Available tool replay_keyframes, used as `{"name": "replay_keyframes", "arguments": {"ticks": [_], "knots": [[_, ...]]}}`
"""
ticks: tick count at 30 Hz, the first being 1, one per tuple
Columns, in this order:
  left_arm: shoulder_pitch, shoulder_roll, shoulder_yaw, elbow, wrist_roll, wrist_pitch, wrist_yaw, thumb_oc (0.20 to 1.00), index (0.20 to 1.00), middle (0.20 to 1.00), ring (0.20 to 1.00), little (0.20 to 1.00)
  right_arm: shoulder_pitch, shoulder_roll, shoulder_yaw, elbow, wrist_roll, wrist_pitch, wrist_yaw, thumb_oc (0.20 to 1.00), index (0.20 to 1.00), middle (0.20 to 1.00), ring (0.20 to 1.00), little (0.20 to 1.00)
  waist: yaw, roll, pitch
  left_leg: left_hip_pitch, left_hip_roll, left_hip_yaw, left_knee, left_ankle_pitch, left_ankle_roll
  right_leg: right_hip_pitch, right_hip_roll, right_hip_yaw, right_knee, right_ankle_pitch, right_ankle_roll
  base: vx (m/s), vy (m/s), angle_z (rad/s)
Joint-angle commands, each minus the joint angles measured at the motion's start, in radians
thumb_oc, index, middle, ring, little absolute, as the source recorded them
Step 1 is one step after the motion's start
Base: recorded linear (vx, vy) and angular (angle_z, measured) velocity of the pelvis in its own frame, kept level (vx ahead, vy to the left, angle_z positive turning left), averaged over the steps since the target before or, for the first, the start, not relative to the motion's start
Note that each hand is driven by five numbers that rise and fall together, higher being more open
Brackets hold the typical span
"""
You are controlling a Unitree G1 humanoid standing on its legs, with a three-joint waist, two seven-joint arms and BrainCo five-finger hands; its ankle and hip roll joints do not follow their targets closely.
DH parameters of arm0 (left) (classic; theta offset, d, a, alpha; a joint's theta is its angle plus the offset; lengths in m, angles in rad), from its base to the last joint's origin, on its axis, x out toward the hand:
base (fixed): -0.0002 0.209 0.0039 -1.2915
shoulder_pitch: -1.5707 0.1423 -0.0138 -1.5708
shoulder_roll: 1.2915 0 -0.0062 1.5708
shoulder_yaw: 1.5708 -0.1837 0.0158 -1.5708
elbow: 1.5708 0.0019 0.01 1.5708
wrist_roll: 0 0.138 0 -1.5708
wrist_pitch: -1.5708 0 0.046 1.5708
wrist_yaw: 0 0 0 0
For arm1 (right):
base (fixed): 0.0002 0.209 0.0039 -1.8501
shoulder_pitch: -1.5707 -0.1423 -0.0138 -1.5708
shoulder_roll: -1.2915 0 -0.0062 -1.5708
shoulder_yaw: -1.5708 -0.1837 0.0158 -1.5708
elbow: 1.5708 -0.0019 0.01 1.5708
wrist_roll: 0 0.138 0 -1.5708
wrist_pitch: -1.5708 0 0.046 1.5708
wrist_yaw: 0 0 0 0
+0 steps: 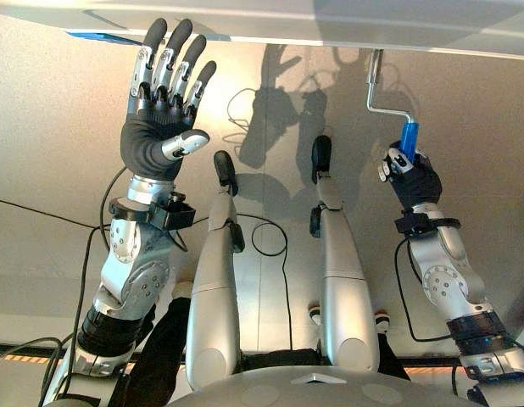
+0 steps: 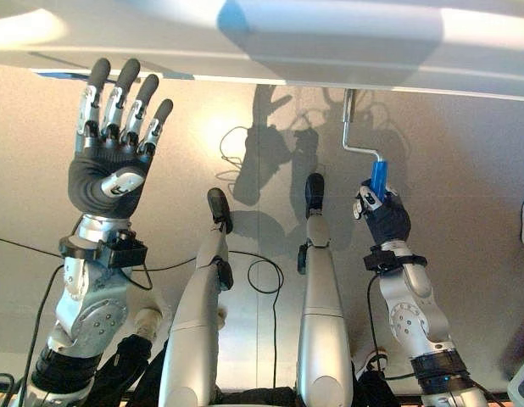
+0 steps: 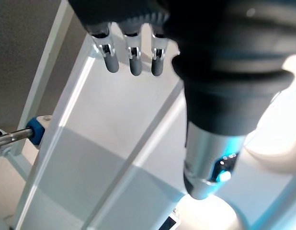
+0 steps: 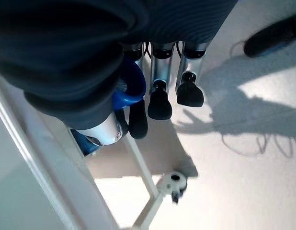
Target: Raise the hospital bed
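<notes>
A metal crank (image 1: 377, 95) hangs from under the white end of the hospital bed (image 1: 330, 21), ending in a blue handle (image 1: 408, 139). My right hand (image 1: 412, 180) is shut on that handle, fingers and thumb curled round the blue grip (image 4: 130, 88). My left hand (image 1: 166, 93) is raised at the left with straight, spread fingers, its fingertips (image 2: 126, 72) close to the bed's lower edge and holding nothing. In the left wrist view the fingertips (image 3: 133, 62) hover by the white bed panel (image 3: 100, 158).
Beige floor (image 1: 465, 102) lies under the bed's end. A white frame tube with a caster (image 4: 173, 182) shows in the right wrist view. A blue-tipped metal rod (image 3: 23, 134) sticks out beside the bed panel.
</notes>
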State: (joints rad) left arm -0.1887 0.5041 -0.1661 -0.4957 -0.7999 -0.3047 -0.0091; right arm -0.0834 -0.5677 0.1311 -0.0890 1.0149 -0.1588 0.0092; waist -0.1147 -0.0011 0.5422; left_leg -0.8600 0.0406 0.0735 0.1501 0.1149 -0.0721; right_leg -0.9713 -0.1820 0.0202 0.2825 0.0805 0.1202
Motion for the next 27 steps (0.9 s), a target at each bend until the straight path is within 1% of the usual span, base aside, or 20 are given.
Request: {"name": "replay_keyframes", "arguments": {"ticks": [1, 2, 3, 4, 6, 7, 8, 9, 13, 15, 17, 19, 20, 22, 23, 24, 25, 26, 27], "knots": [[0.047, 0.056, 0.027, -0.126, -0.01, -0.036, -0.043, 1.0, 1.0, 1.0, 1.0, 1.0, -0.05, -0.087, -0.066, -0.305, 0.075, -0.145, 0.167, 0.2, 0.2, 0.2, 0.2, 0.2, -0.007, -0.052, -0.022, 0.046, -0.01, -0.021, 0.072, -0.076, 0.002, 0.085, 0.041, -0.062, -0.039, 0.022, 0.052, 0.0, 0.0, 0.0], [0.042, 0.052, 0.011, -0.121, -0.013, -0.035, -0.046, 1.0, 1.0, 1.0, 1.0, 1.0, -0.075, -0.076, -0.017, -0.302, 0.092, -0.131, 0.171, 0.2, 0.2, 0.2, 0.2, 0.2, -0.001, -0.05, -0.022, 0.043, -0.01, -0.022, 0.074, -0.075, 0.003, 0.085, 0.039, -0.064, -0.039, 0.022, 0.052, 0.0, 0.0, 0.0], [0.042, 0.053, 0.012, -0.121, -0.014, -0.035, -0.046, 1.0, 1.0, 1.0, 1.0, 1.0, -0.076, -0.076, -0.016, -0.301, 0.092, -0.132, 0.171, 0.2, 0.2, 0.2, 0.2, 0.2, -0.002, -0.051, -0.022, 0.043, -0.01, -0.022, 0.075, -0.075, 0.003, 0.084, 0.039, -0.064, -0.039, 0.022, 0.052, 0.0, 0.0, 0.0], [0.023, 0.049, -0.017, -0.104, -0.025, -0.037, -0.045, 1.0, 1.0, 1.0, 1.0, 1.0, -0.148, -0.036, 0.098, -0.289, 0.1, -0.106, 0.177, 0.2, 0.2, 0.2, 0.2, 0.2, 0.012, -0.044, -0.022, 0.041, -0.012, -0.024, 0.075, -0.073, 0.005, 0.085, 0.037, -0.067, -0.039, 0.023, 0.05, 0.0, 0.0, 0.0], [-0.002, 0.036, -0.036, -0.077, -0.028, -0.039, -0.036, 1.0, 1.0, 1.0, 1.0, 1.0, -0.216, 0.007, 0.18, -0.262, 0.112, -0.085, 0.185, 0.2, 0.2, 0.2, 0.2, 0.2, 0.024, -0.04, -0.022, 0.036, -0.014, -0.028, 0.076, -0.071, 0.007, 0.081, 0.036, -0.07, -0.036, 0.022, 0.047, 0.0, 0.0, 0.0], [-0.016, 0.027, -0.05, -0.064, -0.029, -0.039, -0.03, 1.0, 1.0, 1.0, 1.0, 1.0, -0.266, 0.03, 0.241, -0.239, 0.108, -0.075, 0.179, 0.2, 0.2, 0.2, 0.2, 0.2, 0.035, -0.035, -0.022, 0.034, -0.015, -0.03, 0.076, -0.069, 0.007, 0.083, 0.033, -0.073, -0.038, 0.021, 0.046, 0.0, 0.0, 0.0], [-0.025, 0.017, -0.059, -0.056, -0.029, -0.037, -0.024, 1.0, 1.0, 1.0, 1.0, 1.0, -0.297, 0.041, 0.266, -0.231, 0.099, -0.071, 0.174, 0.2, 0.2, 0.2, 0.2, 0.2, 0.04, -0.031, -0.022, 0.032, -0.016, -0.032, 0.076, -0.068, 0.008, 0.083, 0.032, -0.075, -0.037, 0.02, 0.046, 0.0, 0.0, 0.0], [-0.026, 0.017, -0.059, -0.056, -0.029, -0.037, -0.024, 1.0, 1.0, 1.0, 1.0, 1.0, -0.298, 0.042, 0.266, -0.231, 0.099, -0.071, 0.174, 0.2, 0.2, 0.2, 0.2, 0.2, 0.04, -0.031, -0.022, 0.032, -0.016, -0.032, 0.076, -0.068, 0.008, 0.082, 0.032, -0.076, -0.036, 0.02, 0.046, 0.0, 0.0, 0.0], [-0.059, -0.045, -0.127, -0.008, -0.03, -0.032, -0.006, 1.0, 1.0, 1.0, 1.0, 1.0, -0.454, 0.106, 0.374, -0.146, 0.084, -0.056, 0.146, 0.2, 0.2, 0.2, 0.2, 0.2, 0.074, -0.007, -0.022, 0.019, -0.022, -0.043, 0.079, -0.065, 0.011, 0.077, 0.022, -0.091, -0.031, 0.019, 0.044, 0.01, 0.03, 0.01], [-0.069, -0.05, -0.135, -0.001, -0.027, -0.032, 0.0, 1.0, 1.0, 1.0, 1.0, 1.0, -0.492, 0.115, 0.394, -0.12, 0.071, -0.055, 0.133, 0.2, 0.2, 0.2, 0.2, 0.2, 0.08, -0.003, -0.022, 0.017, -0.023, -0.046, 0.079, -0.065, 0.012, 0.076, 0.02, -0.093, -0.031, 0.019, 0.043, 0.01, 0.028, 0.04], [-0.089, -0.068, -0.159, 0.012, -0.027, -0.033, 0.006, 1.0, 1.0, 1.0, 1.0, 1.0, -0.58, 0.153, 0.444, -0.013, 0.043, -0.041, 0.101, 0.2, 0.2, 0.2, 0.2, 0.2, 0.096, 0.01, -0.022, 0.015, -0.028, -0.05, 0.082, -0.067, 0.013, 0.076, 0.014, -0.095, -0.028, 0.018, 0.043, 0.01, 0.043, 0.02], [-0.096, -0.071, -0.164, 0.015, -0.029, -0.033, 0.01, 1.0, 1.0, 1.0, 1.0, 1.0, -0.603, 0.167, 0.448, 0.024, 0.027, -0.036, 0.092, 0.2, 0.2, 0.2, 0.2, 0.2, 0.1, 0.014, -0.022, 0.014, -0.029, -0.05, 0.083, -0.067, 0.014, 0.076, 0.014, -0.096, -0.027, 0.017, 0.043, 0.0, 0.014, 0.02], [-0.109, -0.076, -0.178, 0.015, -0.037, -0.037, 0.016, 1.0, 1.0, 1.0, 1.0, 1.0, -0.662, 0.207, 0.466, 0.143, -0.002, -0.031, 0.054, 0.2, 0.2, 0.2, 0.2, 0.2, 0.112, 0.023, -0.022, 0.011, -0.032, -0.054, 0.086, -0.069, 0.015, 0.076, 0.011, -0.094, -0.028, 0.016, 0.043, 0.01, 0.036, 0.05], [-0.111, -0.078, -0.192, 0.007, -0.047, -0.038, 0.017, 1.0, 1.0, 1.0, 1.0, 1.0, -0.711, 0.267, 0.461, 0.276, -0.02, -0.024, 0.021, 0.2, 0.2, 0.2, 0.2, 0.2, 0.125, 0.033, -0.022, 0.007, -0.033, -0.056, 0.091, -0.071, 0.016, 0.075, 0.009, -0.094, -0.027, 0.016, 0.043, 0.01, 0.037, 0.08], [-0.112, -0.073, -0.195, -0.001, -0.049, -0.038, 0.018, 1.0, 1.0, 1.0, 1.0, 1.0, -0.747, 0.296, 0.455, 0.377, -0.052, -0.022, -0.005, 0.2, 0.2, 0.2, 0.2, 0.2, 0.135, 0.04, -0.022, 0.004, -0.035, -0.057, 0.092, -0.072, 0.016, 0.074, 0.009, -0.092, -0.029, 0.016, 0.042, 0.01, 0.027, 0.07], [-0.109, -0.07, -0.199, -0.005, -0.055, -0.038, 0.014, 1.0, 1.0, 1.0, 1.0, 1.0, -0.768, 0.311, 0.449, 0.439, -0.089, -0.014, -0.021, 0.2, 0.2, 0.2, 0.2, 0.2, 0.142, 0.046, -0.022, 0.003, -0.036, -0.057, 0.092, -0.072, 0.016, 0.073, 0.008, -0.091, -0.029, 0.016, 0.042, 0.0, 0.0, 0.0], [-0.109, -0.069, -0.199, -0.005, -0.055, -0.038, 0.014, 1.0, 1.0, 1.0, 1.0, 1.0, -0.768, 0.312, 0.449, 0.44, -0.089, -0.014, -0.02, 0.2, 0.2, 0.2, 0.2, 0.2, 0.142, 0.046, -0.022, 0.003, -0.036, -0.057, 0.092, -0.072, 0.016, 0.073, 0.008, -0.091, -0.029, 0.016, 0.042, 0.0, 0.0, 0.0], [-0.116, -0.066, -0.212, -0.005, -0.056, -0.04, 0.017, 1.0, 1.0, 1.0, 1.0, 1.0, -0.785, 0.338, 0.441, 0.529, -0.099, -0.014, -0.052, 0.2, 0.2, 0.2, 0.2, 0.2, 0.149, 0.051, -0.022, -0.001, -0.036, -0.058, 0.095, -0.074, 0.017, 0.07, 0.007, -0.091, -0.028, 0.015, 0.041, 0.01, 0.035, 0.02], [-0.124, -0.061, -0.22, -0.008, -0.049, -0.036, 0.021, 1.0, 1.0, 1.0, 1.0, 1.0, -0.827, 0.353, 0.432, 0.639, -0.188, 0.006, -0.092, 0.2, 0.2, 0.2, 0.2, 0.2, 0.157, 0.058, -0.022, -0.002, -0.037, -0.06, 0.095, -0.076, 0.016, 0.07, 0.006, -0.091, -0.03, 0.013, 0.041, 0.01, 0.049, 0.02]]}}
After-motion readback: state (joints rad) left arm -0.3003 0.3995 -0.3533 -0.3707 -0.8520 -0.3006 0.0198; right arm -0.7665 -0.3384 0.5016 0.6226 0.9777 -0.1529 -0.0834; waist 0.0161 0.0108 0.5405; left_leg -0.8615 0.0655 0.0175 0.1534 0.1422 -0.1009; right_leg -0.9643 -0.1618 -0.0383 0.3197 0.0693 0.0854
